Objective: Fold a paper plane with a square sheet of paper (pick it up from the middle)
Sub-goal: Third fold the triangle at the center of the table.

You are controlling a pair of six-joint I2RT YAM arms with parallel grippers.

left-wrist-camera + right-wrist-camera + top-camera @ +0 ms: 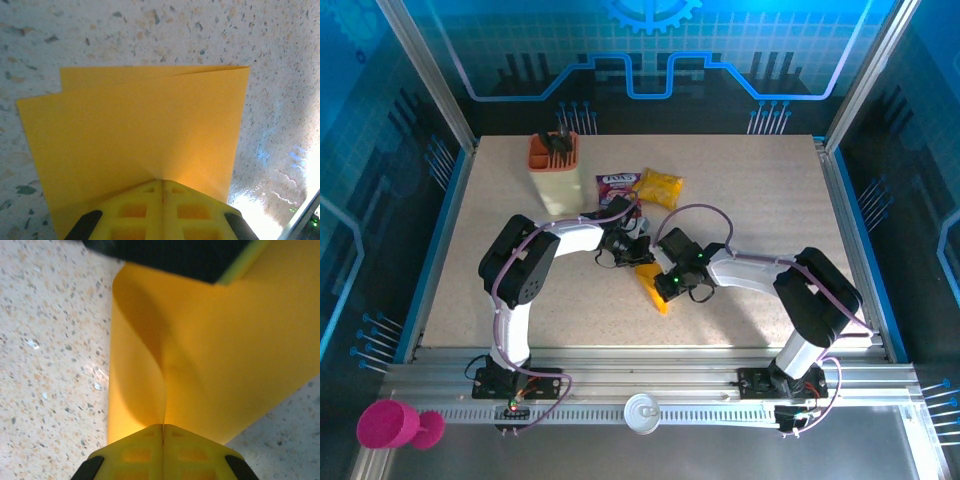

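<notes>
Your left gripper (162, 182) is clamped shut on the square sheet of paper (140, 130), pinching a doubled edge. From the jaws the sheet fans out toward 12 o'clock, and its two layers sit slightly offset at the far edge, so the fold looks not quite aligned. Your right gripper (163, 426) is likewise closed on the same sheet, which curls away from its jaws toward 12 and 2 o'clock. From above, both grippers meet near the middle of the table (770, 200), with the paper trailing toward 6 o'clock. Holding it at two points likely keeps the thin sheet controlled for creasing. The snack bag (660, 187) and printed packet (617, 183) lie at 12 o'clock, apart from the work.
</notes>
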